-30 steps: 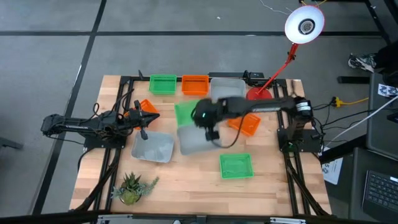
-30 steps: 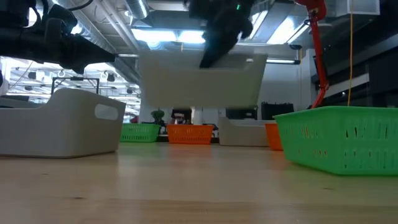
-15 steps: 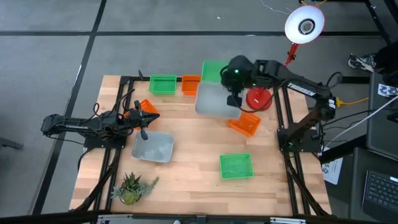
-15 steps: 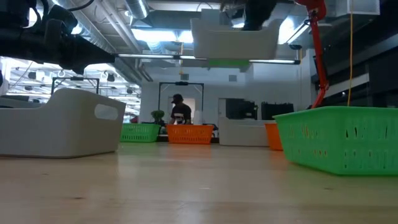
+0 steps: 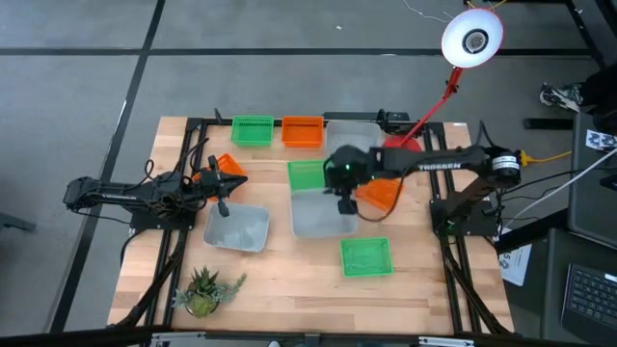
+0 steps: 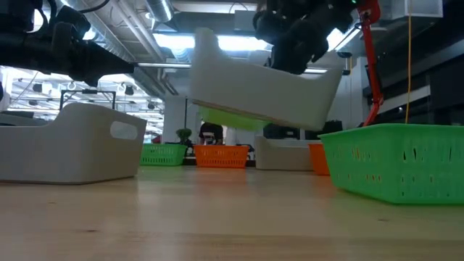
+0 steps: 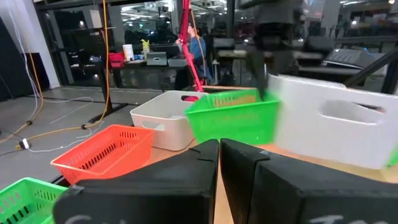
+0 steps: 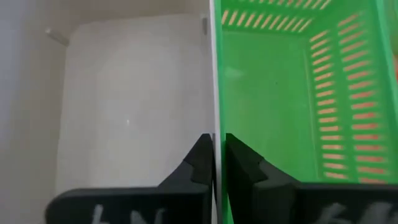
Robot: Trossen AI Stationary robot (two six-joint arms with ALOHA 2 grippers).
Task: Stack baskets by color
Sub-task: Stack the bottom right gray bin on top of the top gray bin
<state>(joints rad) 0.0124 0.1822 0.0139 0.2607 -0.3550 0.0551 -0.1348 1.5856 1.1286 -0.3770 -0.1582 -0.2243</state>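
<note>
Two baskets hang above the tabletop (image 5: 289, 275): the right claw (image 5: 343, 200) pinches a grey basket (image 5: 318, 214), a green basket (image 5: 307, 174) just beside. Left claw (image 5: 224, 204) pressed together, empty.

One camera looks straight down over the whole pale wooden worktop (image 5: 289, 280). Another sits at worktop height, facing level across it into the room. Each wrist camera looks forward past its own dark fingers, close in. All four share the lifted translucent grey-white plastic basket (image 5: 318, 214).
</note>
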